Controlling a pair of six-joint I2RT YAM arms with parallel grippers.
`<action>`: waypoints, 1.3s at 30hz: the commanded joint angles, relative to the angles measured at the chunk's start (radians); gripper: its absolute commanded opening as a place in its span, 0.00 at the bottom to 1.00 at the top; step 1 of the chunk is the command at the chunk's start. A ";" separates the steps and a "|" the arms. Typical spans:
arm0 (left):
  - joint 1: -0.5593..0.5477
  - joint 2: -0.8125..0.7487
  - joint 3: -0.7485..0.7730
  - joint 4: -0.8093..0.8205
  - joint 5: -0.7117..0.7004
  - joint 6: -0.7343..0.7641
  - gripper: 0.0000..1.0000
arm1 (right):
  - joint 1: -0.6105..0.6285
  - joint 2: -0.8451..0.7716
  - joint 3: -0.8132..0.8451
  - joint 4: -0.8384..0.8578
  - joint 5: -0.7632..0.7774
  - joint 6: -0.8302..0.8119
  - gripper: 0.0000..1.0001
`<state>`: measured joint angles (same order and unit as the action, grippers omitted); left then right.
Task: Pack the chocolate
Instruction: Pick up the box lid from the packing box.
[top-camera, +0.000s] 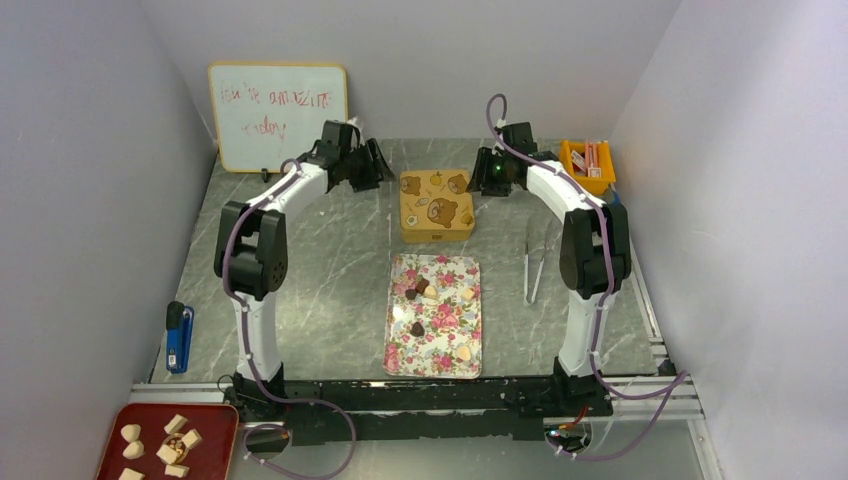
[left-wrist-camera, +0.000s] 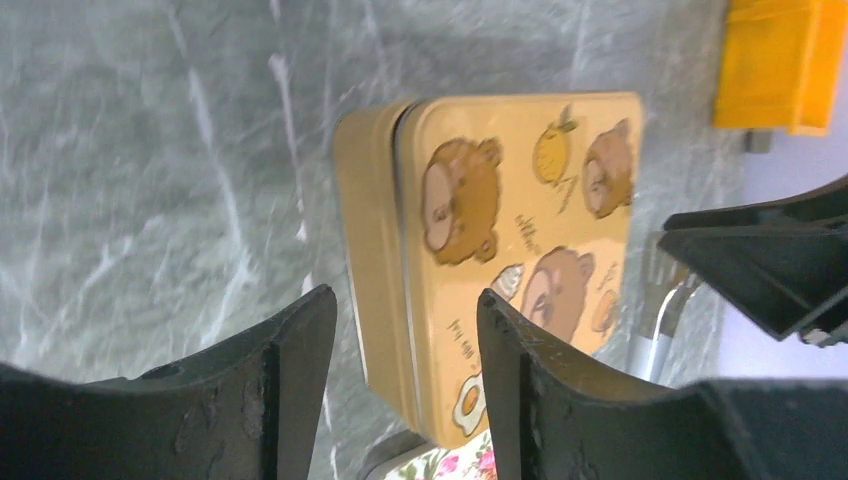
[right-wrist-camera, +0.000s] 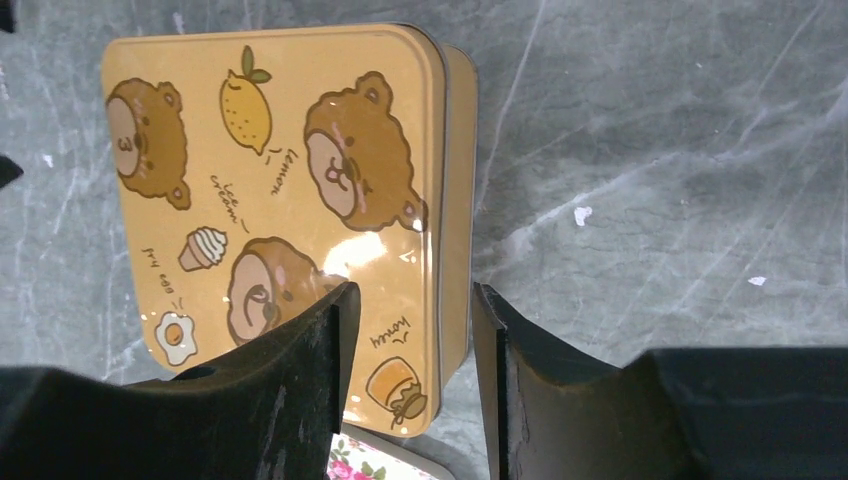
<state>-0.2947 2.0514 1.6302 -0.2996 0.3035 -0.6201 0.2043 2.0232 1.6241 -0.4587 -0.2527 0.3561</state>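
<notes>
- Overhead, roughly six chocolates (top-camera: 417, 328) lie on one floral tray (top-camera: 440, 366), just in front of one closed bear-print tin (top-camera: 437, 205).
- Only the top view shows the sweets; the wrist views reveal the tin's lemon, ice-cream and egg drawings.
- Left gripper (left-wrist-camera: 405, 310) and right gripper (right-wrist-camera: 412, 300) stand one at each side of the tin, fingers apart, holding nothing.

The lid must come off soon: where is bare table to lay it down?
Widest bare patch: between the left arm and the floral tray. A narrow strip runs between that tray and the tongs. Around the tin it is crowded, with the left gripper and the right gripper beside it.
</notes>
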 joint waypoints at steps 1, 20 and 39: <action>0.011 0.066 0.098 0.021 0.113 0.034 0.59 | -0.011 0.007 0.063 0.046 -0.054 0.014 0.50; 0.010 0.221 0.224 0.045 0.203 0.030 0.62 | -0.032 0.097 0.132 0.053 -0.113 0.023 0.52; -0.012 0.294 0.274 0.040 0.184 0.025 0.60 | -0.032 0.167 0.170 0.064 -0.152 0.044 0.52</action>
<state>-0.3027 2.3329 1.8660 -0.2733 0.4961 -0.6056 0.1753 2.1792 1.7351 -0.4290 -0.3756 0.3813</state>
